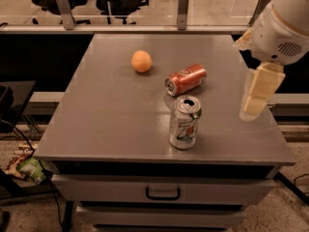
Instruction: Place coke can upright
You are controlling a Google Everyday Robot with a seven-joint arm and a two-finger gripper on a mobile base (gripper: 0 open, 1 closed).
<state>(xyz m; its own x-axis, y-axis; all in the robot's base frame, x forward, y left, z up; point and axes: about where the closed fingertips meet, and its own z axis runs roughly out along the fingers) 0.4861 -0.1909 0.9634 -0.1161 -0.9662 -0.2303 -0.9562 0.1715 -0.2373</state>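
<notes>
The coke can (186, 79) lies on its side near the middle of the bench (106, 120). Its silver end faces the front-left and its body angles away toward the back-right. Just in front of it, close but apart, a silver-white can with green and red markings (185, 122) stands upright. An orange (141, 61) sits to the left and further back, well apart from both.

The gripper (254, 100) hangs above the bench's right edge, holding nothing and well away from the coke can. It is fully open.

The step in hand looks like the approach and grasp, with the task barely begun. To do it well, the gripper should probably come in from the right and from above, and close across the coke can's round body near its middle. It should stay behind the upright can so as not to knock it over. A lying can rolls easily, so the contact should be square and the can tipped up only once the hold is firm.
</notes>
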